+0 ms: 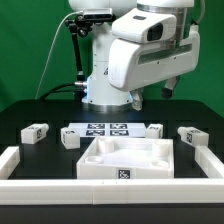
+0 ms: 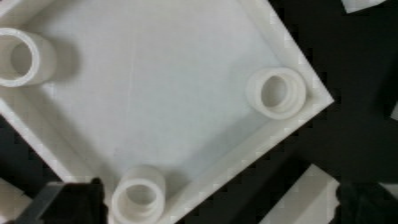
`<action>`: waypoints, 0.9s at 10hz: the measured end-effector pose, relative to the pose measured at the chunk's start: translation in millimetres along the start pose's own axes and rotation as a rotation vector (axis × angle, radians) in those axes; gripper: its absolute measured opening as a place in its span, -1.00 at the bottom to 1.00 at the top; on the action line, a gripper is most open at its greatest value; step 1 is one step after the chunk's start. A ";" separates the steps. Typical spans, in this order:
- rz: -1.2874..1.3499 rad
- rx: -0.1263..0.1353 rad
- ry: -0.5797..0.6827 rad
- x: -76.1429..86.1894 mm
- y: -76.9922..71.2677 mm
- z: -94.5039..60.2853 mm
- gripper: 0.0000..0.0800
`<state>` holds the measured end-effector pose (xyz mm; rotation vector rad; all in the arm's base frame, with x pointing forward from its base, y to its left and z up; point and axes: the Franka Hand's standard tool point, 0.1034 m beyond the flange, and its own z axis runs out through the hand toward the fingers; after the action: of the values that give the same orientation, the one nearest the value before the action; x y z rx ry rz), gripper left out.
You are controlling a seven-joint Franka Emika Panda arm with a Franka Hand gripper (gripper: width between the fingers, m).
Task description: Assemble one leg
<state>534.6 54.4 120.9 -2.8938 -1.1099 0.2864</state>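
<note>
Several small white legs with marker tags lie on the black table in the exterior view: one at the far left [image 1: 35, 131], one beside the marker board [image 1: 70, 137], one right of it [image 1: 153, 130] and one at the far right [image 1: 190, 134]. The large white square piece [image 1: 125, 158] lies in front of them. It fills the wrist view [image 2: 160, 90], showing round corner sockets [image 2: 281, 90]. My gripper [image 1: 138, 99] hangs well above the table behind the square piece. In the wrist view the gripper [image 2: 214, 208] is open and empty, with dark fingertips [image 2: 63, 203] at the frame's edge.
The marker board [image 1: 105, 129] lies flat between the legs. White rails border the work area on the exterior view's left [image 1: 10, 163], right [image 1: 211, 165] and front [image 1: 110, 190]. The robot's base [image 1: 100, 85] stands behind.
</note>
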 end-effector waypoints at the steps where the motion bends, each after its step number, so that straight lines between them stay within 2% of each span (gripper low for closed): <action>1: 0.001 0.000 0.000 0.1 0.0 0.0 0.63; 6: -0.012 -0.002 0.011 -0.1 -0.3 2.0 0.63; 7: -0.042 -0.013 0.034 -6.6 -2.6 10.7 0.63; 9: -0.124 -0.062 0.100 -20.1 -11.6 26.5 0.63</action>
<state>507.5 48.7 99.2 -2.8396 -1.2965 0.1034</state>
